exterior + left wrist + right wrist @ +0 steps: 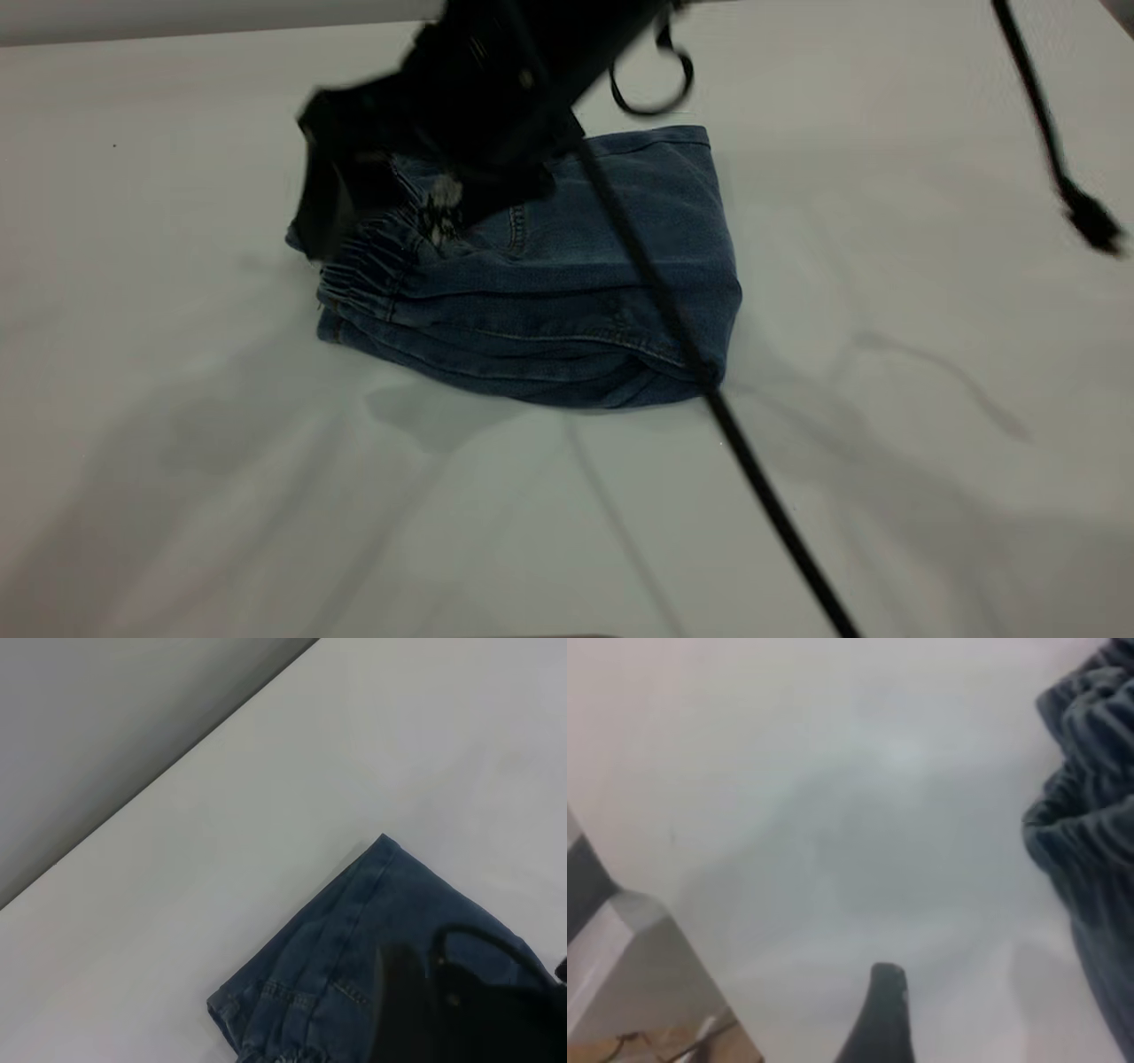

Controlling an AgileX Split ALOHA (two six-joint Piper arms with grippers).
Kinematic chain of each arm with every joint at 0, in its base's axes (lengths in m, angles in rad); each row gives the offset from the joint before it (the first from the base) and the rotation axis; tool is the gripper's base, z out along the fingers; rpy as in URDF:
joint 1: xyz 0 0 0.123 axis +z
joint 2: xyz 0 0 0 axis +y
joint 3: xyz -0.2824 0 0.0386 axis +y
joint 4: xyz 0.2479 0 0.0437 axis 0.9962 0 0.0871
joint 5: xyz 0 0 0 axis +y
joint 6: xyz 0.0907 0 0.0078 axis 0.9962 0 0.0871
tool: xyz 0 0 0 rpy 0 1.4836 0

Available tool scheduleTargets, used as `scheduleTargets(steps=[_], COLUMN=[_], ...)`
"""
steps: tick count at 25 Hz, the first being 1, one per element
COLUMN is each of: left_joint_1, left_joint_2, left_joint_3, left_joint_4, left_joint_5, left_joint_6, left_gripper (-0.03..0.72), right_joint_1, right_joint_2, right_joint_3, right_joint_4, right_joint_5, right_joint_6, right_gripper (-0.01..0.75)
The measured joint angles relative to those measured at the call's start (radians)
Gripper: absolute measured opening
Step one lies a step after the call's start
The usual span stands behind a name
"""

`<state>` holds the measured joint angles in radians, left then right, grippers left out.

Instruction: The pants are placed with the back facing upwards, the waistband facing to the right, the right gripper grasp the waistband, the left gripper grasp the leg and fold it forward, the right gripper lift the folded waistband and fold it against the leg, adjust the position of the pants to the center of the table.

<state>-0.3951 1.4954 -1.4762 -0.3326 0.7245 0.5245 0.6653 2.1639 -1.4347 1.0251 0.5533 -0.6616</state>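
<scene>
The pants (567, 292), blue denim, lie folded into a compact stack of layers on the white table (886, 461), a little left of the middle in the exterior view and toward the far half of the surface. The gathered elastic waistband (363, 266) sits at the stack's left end, on top of the layers beneath it; the smooth folded edge faces right. A back pocket's stitching shows on the upper layer, beside the waistband.

The right gripper (332, 208), a dark blurred shape at the end of an arm reaching in from the top edge, hangs over the waistband end of the stack and hides part of it. Whether it is apart, together or clamped on cloth cannot be told from any view; it appears to be just above the fabric rather than pressed into it. In the right wrist view the bunched waistband (1090, 815) lies at one side, with bare table filling most of the rest.

The left wrist view takes in the pants (354, 948) from farther off, one corner pointing across open table, with a dark arm part over them. The left gripper shows in none of the views.

A black cable (656, 283) runs diagonally across the pants toward the near edge. A second cable (1036, 115) hangs at the far right.
</scene>
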Motion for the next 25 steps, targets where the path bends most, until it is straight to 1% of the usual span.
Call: scheduleTargets(steps=[3, 4, 6, 9, 11, 14, 18, 21, 25], left_joint_1=[0.0, 0.0, 0.0, 0.0, 0.0, 0.0, 0.0, 0.0, 0.0], left_joint_2=[0.0, 0.0, 0.0, 0.0, 0.0, 0.0, 0.0, 0.0, 0.0], left_joint_3=[0.0, 0.0, 0.0, 0.0, 0.0, 0.0, 0.001, 0.001, 0.001], left_joint_4=[0.0, 0.0, 0.0, 0.0, 0.0, 0.0, -0.011, -0.016, -0.017], left_joint_5=[0.0, 0.0, 0.0, 0.0, 0.0, 0.0, 0.0, 0.002, 0.008], left_joint_6=[0.0, 0.0, 0.0, 0.0, 0.0, 0.0, 0.0, 0.0, -0.001], left_gripper=[0.391, 0.391, 0.391, 0.391, 0.391, 0.391, 0.391, 0.391, 0.391], right_joint_1=[0.002, 0.003, 0.01, 0.021, 0.023, 0.022, 0.022, 0.022, 0.022], right_joint_2=[0.009, 0.017, 0.041, 0.102, 0.148, 0.219, 0.292, 0.331, 0.355], right_joint_3=[-0.104, -0.137, -0.223, -0.344, -0.409, -0.46, -0.475, -0.478, -0.487], right_joint_4=[-0.265, -0.348, -0.496, -0.654, -0.707, -0.73, -0.71, -0.7, -0.693], right_joint_5=[0.049, 0.079, 0.153, 0.266, 0.318, 0.331, 0.25, 0.203, 0.222], right_joint_6=[0.368, 0.489, 0.674, 0.893, 1.018, 1.153, 1.327, 1.385, 1.38], right_gripper=[0.581, 0.576, 0.568, 0.558, 0.555, 0.554, 0.549, 0.547, 0.543])
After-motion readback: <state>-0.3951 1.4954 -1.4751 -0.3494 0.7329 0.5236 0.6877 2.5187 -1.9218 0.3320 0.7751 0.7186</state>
